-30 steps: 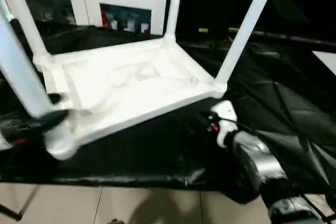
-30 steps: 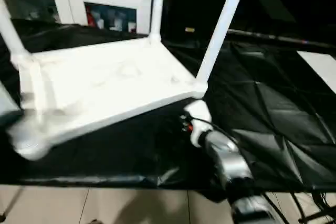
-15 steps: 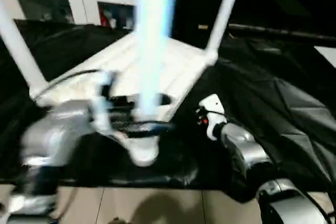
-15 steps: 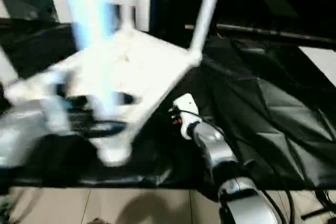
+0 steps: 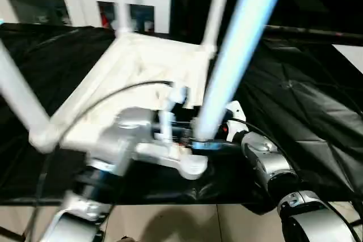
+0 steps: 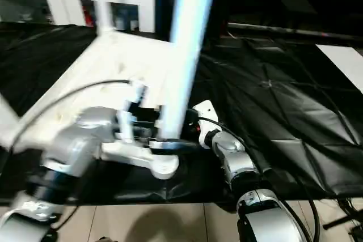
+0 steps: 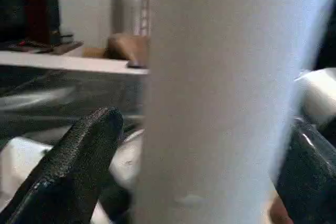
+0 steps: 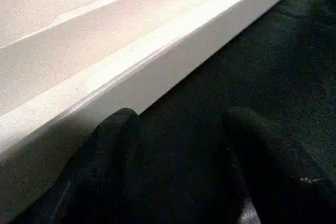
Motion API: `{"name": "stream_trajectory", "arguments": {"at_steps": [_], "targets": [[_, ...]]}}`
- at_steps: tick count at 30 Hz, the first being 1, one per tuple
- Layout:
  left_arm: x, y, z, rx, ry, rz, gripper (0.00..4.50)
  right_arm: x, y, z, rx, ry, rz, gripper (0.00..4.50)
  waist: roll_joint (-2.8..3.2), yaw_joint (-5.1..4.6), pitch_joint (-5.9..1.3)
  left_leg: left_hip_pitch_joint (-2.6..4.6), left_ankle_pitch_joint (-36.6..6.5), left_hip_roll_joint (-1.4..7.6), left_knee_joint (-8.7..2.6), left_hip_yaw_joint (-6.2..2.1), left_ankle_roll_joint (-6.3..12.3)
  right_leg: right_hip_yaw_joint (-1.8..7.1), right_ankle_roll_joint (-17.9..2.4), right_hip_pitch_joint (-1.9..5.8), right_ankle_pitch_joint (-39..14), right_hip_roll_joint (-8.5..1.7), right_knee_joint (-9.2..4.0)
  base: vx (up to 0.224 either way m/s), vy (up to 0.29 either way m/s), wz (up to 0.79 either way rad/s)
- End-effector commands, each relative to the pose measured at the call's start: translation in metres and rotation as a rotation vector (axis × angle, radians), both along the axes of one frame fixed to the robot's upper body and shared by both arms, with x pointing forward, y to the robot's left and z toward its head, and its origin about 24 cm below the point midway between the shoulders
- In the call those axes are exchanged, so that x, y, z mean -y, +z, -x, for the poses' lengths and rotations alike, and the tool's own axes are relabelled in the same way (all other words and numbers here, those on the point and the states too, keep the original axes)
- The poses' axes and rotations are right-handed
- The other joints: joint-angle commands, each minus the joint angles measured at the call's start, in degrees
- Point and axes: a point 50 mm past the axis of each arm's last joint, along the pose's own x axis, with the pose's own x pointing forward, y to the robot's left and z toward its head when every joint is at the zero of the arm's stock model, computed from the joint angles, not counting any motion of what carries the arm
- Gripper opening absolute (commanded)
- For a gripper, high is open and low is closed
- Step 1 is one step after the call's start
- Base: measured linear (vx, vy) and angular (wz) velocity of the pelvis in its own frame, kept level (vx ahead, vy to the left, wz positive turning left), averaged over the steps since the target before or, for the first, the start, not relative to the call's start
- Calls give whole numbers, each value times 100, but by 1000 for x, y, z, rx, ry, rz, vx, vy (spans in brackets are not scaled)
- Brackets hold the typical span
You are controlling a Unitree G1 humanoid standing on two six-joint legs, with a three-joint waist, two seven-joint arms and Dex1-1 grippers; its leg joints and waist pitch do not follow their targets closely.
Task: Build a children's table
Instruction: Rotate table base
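We see the black-draped surface [image 5: 317,111] carrying the upside-down white plastic children's table [image 5: 136,77], pale floor tiles nearest us and white cabinets [image 5: 68,4] beyond it. Four tapered white legs rise from its corners. Our left gripper [image 5: 195,140] straddles, still open, the nearest leg [image 5: 238,55] close to its socket. Our right gripper [image 8: 178,150], jaws parted and empty, rests beside the tabletop's edge.

The near corner is blocked by a leg [image 5: 238,55] standing between the left gripper's [image 7: 199,177] fingers [image 7: 79,166]; open black cloth [image 5: 306,100] lies rightward.
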Motion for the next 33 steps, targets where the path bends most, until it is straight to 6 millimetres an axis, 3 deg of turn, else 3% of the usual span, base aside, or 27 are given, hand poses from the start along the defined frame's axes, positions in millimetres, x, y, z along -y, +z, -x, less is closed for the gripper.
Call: {"name": "stream_trajectory", "arguments": {"at_steps": [1, 5, 11, 17, 18, 20, 21, 22, 26, 33], "targets": [[11, -1, -3, 49, 9, -41, 449, -16, 4, -1, 19, 74, -5, 305, 89, 39, -383, 116, -1489, 111, -371, -70, -45, 190, -1356, 277, -432, -275, -430, 0, 0, 0], [0, -9, -18, 95, 133, -140, 449, -10, 6, -4, 38, 32, 0, 305, 91, 29, -378, 121, -1564, 127, -379, -85, -39, 189, -1358, 276, -669, -299, -438, 0, 0, 0], [-29, -20, -12, 103, 137, -217, 449, 12, 16, -3, 71, 57, -13, 305, 85, 16, -360, 121, -1666, 134, -388, -85, -7, 188, -1339, 256, -881, -295, -442, 0, 0, 0], [-47, -28, -5, 82, 92, -236, 449, 32, 25, 8, 90, 158, -19, 305, 118, 109, -364, 154, -1612, 147, -388, -67, 9, 200, -1326, 230, -712, -274, -435, 0, 0, 0], [-49, -28, -4, 81, 87, -241, 449, 37, 27, 12, 93, 190, -11, 305, 179, 133, -358, 161, -1632, 139, -391, -70, 8, 199, -1331, 224, -669, -264, -430, 0, 0, 0], [-57, -30, -3, 67, 72, -270, 449, 43, 29, 17, 97, 233, 5, 305, 144, 157, -358, 162, -1654, 140, -393, -68, 20, 194, -1333, 242, -608, -260, -433, 0, 0, 0], [-61, -31, -4, 74, 69, -293, 449, 46, 30, 19, 94, 247, 10, 305, 178, 169, -354, 152, -1629, 133, -393, -72, 21, 196, -1339, 242, -635, -276, -427, 0, 0, 0], [-66, -33, -4, 82, 65, -323, 449, 49, 32, 22, 90, 269, 16, 305, 168, 169, -348, 151, -1659, 133, -396, -64, 21, 197, -1332, 238, -694, -275, -445, 0, 0, 0], [-83, -41, -4, 82, 12, -464, 421, 60, 38, 40, 66, 395, 105, 305, 194, 221, -342, 154, -1679, 137, -401, -74, 25, 197, -1163, 249, -852, -257, -457, 0, 0, 0], [-90, -46, -7, 148, -17, -582, 355, 70, 56, 57, 36, 526, 164, 305, 243, 279, -327, 160, -1833, 152, -408, -93, -6, 206, -1181, 228, -1133, -299, -486, 0, 0, 0]]}}
